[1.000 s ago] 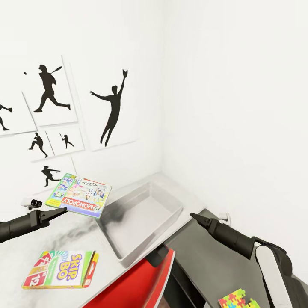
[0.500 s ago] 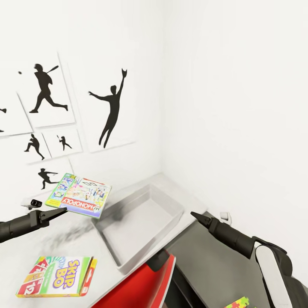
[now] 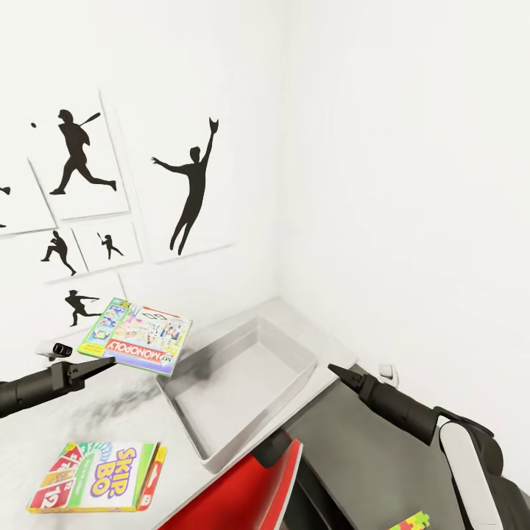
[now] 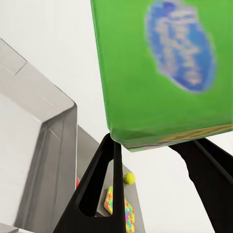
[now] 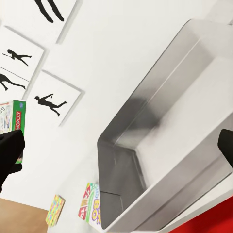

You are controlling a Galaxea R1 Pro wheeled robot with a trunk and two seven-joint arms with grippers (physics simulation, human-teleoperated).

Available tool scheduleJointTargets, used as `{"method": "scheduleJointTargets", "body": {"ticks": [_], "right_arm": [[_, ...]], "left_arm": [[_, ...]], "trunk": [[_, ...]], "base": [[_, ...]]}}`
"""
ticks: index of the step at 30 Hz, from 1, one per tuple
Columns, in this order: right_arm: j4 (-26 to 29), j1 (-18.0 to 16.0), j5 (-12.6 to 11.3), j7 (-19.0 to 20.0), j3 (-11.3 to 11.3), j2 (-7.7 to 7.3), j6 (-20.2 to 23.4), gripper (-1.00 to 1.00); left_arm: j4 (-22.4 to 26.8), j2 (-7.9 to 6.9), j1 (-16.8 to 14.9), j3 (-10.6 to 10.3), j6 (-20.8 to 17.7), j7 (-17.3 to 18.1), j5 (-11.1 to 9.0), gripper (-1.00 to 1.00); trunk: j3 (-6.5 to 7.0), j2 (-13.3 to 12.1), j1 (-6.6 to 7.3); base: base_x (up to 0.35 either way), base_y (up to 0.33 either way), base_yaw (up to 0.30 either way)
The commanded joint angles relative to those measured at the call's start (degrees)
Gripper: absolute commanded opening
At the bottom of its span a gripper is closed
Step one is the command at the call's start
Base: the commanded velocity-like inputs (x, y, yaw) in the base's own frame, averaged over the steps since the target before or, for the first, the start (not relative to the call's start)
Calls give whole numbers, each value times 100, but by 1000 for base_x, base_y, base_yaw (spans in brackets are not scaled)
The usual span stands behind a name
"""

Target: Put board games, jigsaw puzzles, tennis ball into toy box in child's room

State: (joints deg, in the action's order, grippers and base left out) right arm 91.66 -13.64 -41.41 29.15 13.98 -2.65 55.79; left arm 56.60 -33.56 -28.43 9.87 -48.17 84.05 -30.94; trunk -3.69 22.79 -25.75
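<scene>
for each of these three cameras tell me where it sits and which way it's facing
Head view: on the head, looking down at the toy box; both arms show, left gripper holding the Monopoly box.
Left wrist view: along the fingers, under the Monopoly box.
Right wrist view: faces the toy box; dark fingertips at the edges.
All share the toy box.

Toy box (image 3: 243, 390) on the table (image 3: 110, 412), set in the corner against the walls. Monopoly box (image 3: 137, 335) up in the air just left of it, above the tabletop. Skip-Bo box (image 3: 99, 466) flat on the table, nearer and further left. Chair (image 3: 243, 489) before the toy box.
</scene>
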Motion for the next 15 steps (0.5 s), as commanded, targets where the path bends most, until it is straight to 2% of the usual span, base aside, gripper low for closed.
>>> {"method": "scheduleJointTargets", "body": {"ticks": [1, 15], "right_arm": [[1, -7, 28, 38, 9, 1, 28, 100], [1, -7, 28, 46, 9, -3, 28, 100]], "left_arm": [[0, -2, -5, -2, -60, 15, -8, -100], [0, 27, -5, -45, -52, -27, -4, -100]], "trunk": [[-13, 13, -4], [-13, 13, -4]], "base": [[0, 0, 0], [0, 0, 0]]}}
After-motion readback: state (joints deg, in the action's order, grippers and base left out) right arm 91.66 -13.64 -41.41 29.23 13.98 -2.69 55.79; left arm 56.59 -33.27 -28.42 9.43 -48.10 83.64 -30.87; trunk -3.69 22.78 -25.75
